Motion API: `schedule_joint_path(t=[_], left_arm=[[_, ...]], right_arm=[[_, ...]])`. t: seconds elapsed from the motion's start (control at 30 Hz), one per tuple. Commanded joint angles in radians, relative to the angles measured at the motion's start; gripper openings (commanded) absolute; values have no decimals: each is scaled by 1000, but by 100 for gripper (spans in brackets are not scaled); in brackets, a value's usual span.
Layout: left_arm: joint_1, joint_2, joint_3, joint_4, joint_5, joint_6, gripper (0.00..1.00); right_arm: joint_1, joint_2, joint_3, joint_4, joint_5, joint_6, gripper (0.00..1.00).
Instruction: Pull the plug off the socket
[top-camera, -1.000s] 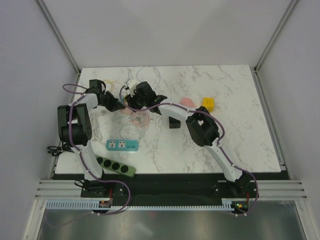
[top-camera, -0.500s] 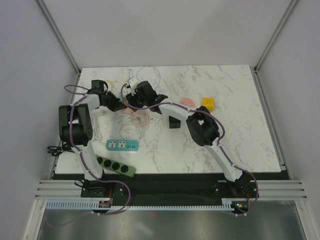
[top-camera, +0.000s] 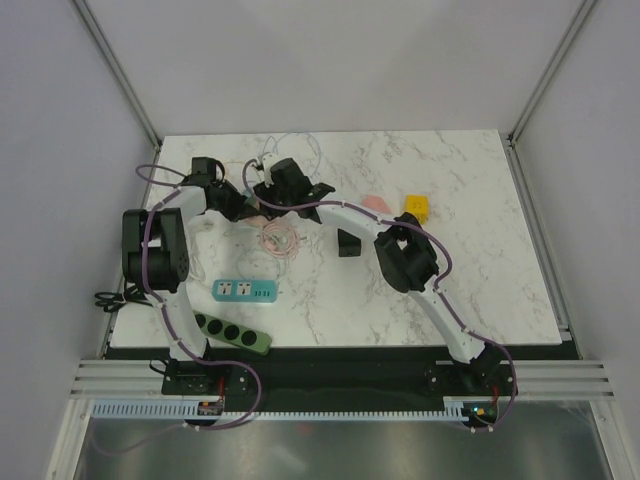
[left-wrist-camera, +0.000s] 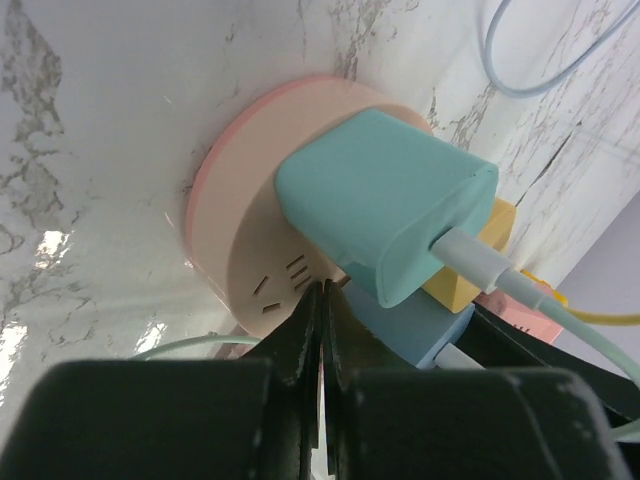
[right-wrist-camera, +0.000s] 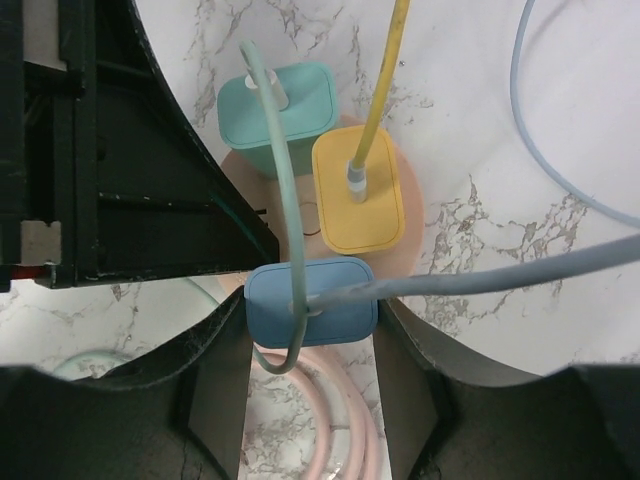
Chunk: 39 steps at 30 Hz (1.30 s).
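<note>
Fingers of the right gripper (right-wrist-camera: 312, 312) clamp the blue plug (right-wrist-camera: 335, 322) from both sides; it is already pulled out, just above the near edge of the pink socket (right-wrist-camera: 408, 215) (the teal plug (right-wrist-camera: 275, 115) and yellow plug (right-wrist-camera: 358, 195) sit further back on it). The left gripper (left-wrist-camera: 321, 305), pinched together on nothing, seems to press on the socket's face, probably to keep it down during the pull.

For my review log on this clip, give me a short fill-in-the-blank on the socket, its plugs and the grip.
The round socket is coloured ___.
It holds ___ plugs.
The right gripper has one finger on each side of the blue plug, while the yellow cable enters the ___ plug.
Missing words: pink; two; yellow.
</note>
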Motion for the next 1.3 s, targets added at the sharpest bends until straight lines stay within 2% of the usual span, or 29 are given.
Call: schedule_joint_path(t=[0.0,0.1,0.27,0.47,0.5,0.6,0.77,0.87,0.93,1.07,1.2,1.27], left_arm=[[-4,47,-13,-103,-105,16,2],[-4,58,-3,-107,-105,19,2],[-4,62,1,-114,-102,24,2],[-6,62,2,-120,-102,25,2],[-4,62,2,-118,-102,27,2],[-6,62,1,-120,-100,28,2],[-6,64,4,-120,-94,27,2],[-7,64,2,-121,-91,28,2],[-9,64,4,-121,-92,28,2],[-7,64,4,-120,-95,28,2],[-10,62,4,-121,-99,30,2],[-9,62,4,-123,-99,30,2]], right_arm=[[65,-103,85,76,79,-60,0],[104,-103,84,45,183,-175,0],[107,-112,62,40,217,-149,0],[41,-138,56,94,-9,104,0],[24,-143,55,103,-27,172,0],[10,-151,64,111,-34,219,0],[18,-145,72,76,-10,155,0],[76,-164,44,60,79,3,0],[114,-172,44,44,204,-136,0],[170,-145,108,-13,329,-253,0],[151,-157,110,-21,274,-178,0],[110,-174,102,-10,149,-91,0]])
